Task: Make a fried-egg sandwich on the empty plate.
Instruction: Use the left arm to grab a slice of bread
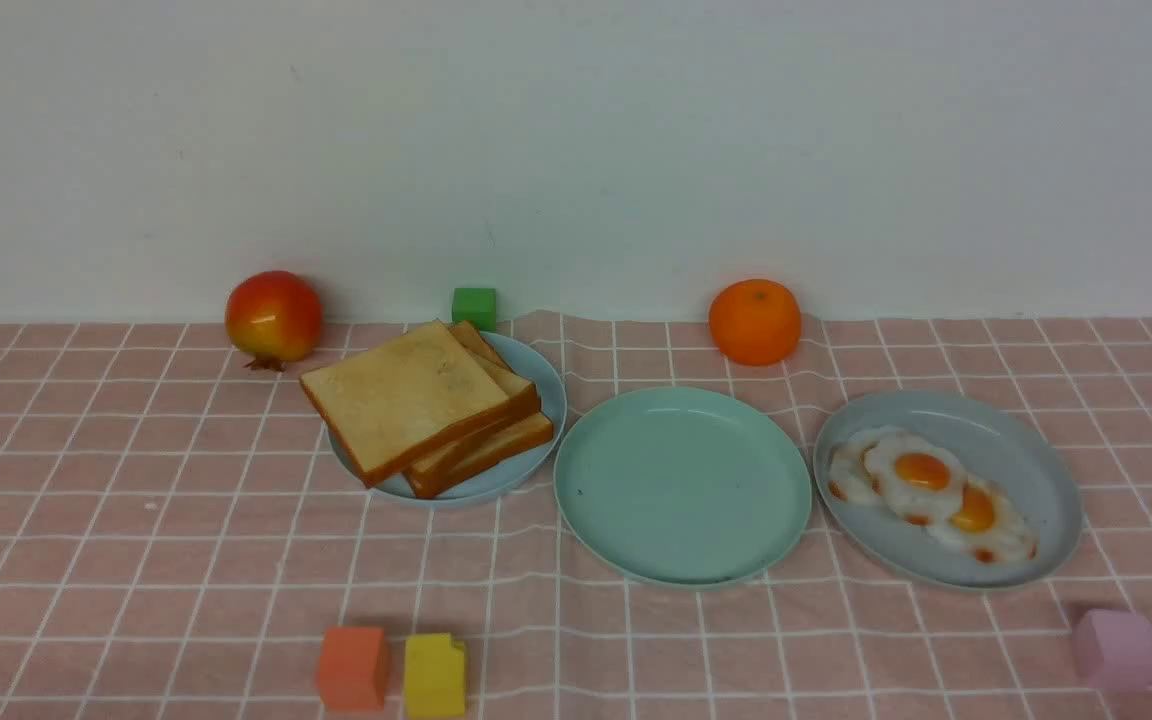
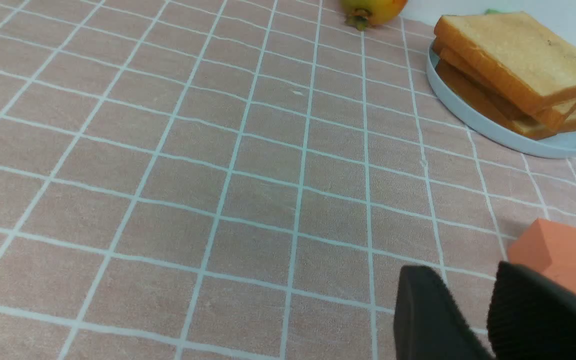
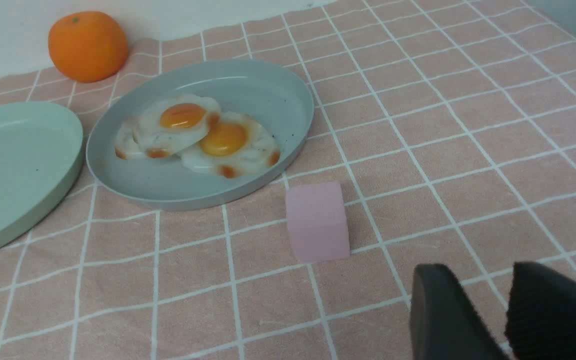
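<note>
Three stacked toast slices [image 1: 406, 396] lie on a pale blue plate [image 1: 546, 385] at the left, also seen as toast [image 2: 520, 52] in the left wrist view. The empty mint-green plate [image 1: 682, 485] sits in the middle; its edge [image 3: 13, 165] shows in the right wrist view. Overlapping fried eggs [image 1: 926, 485], with two orange yolks showing, rest on a blue-grey plate [image 1: 1016, 430] at the right, the same eggs [image 3: 195, 135] in the right wrist view. My left gripper [image 2: 465, 272] is open over bare cloth, well short of the toast. My right gripper [image 3: 483, 272] is open too, past a pink cube [image 3: 317, 220] from the eggs. Neither arm appears in the front view.
A red-yellow fruit [image 1: 273, 316], a green cube [image 1: 474, 307] and an orange [image 1: 754, 321] line the back wall. An orange cube [image 1: 352, 667] and a yellow cube [image 1: 434, 675] stand near the front edge left of centre, the pink cube [image 1: 1117, 649] at the front right.
</note>
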